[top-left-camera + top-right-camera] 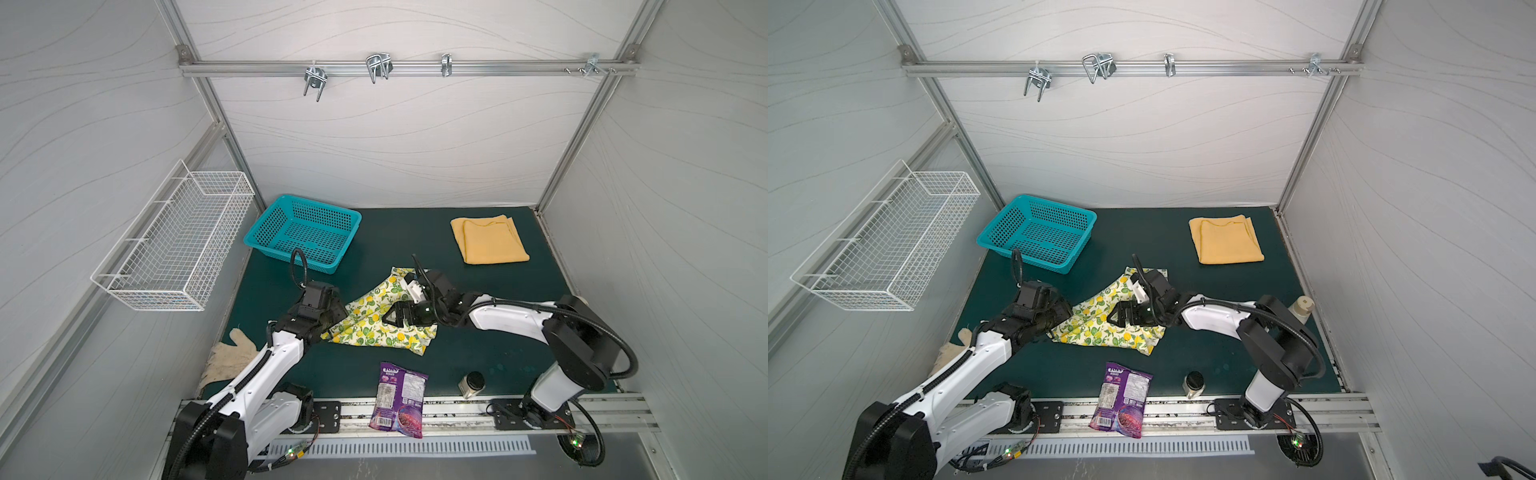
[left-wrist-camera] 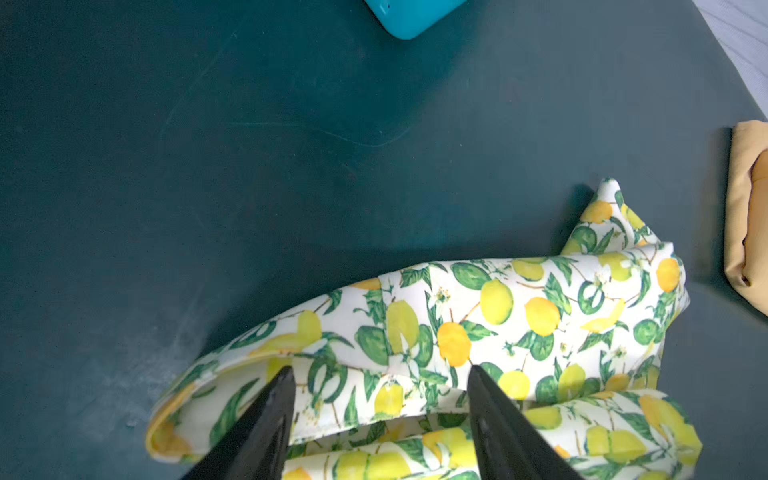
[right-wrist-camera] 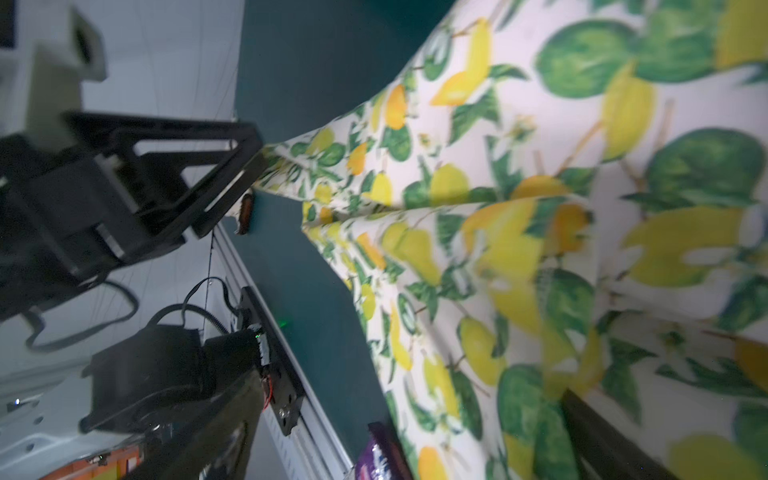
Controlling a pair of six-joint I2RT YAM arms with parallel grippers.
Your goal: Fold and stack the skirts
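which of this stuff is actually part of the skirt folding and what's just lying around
For the job:
lemon-print skirt
yellow skirt

Just lying about:
teal basket
wire basket
snack bag
glove
small jar

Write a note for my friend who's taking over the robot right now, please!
Hands: left hand open over an edge of the lemon skirt; right hand open over its middle.
Things: lemon skirt rumpled in the middle of the mat; yellow skirt at the far right corner.
Done: yellow skirt folded.
To do: fold the lemon skirt, then stack the two.
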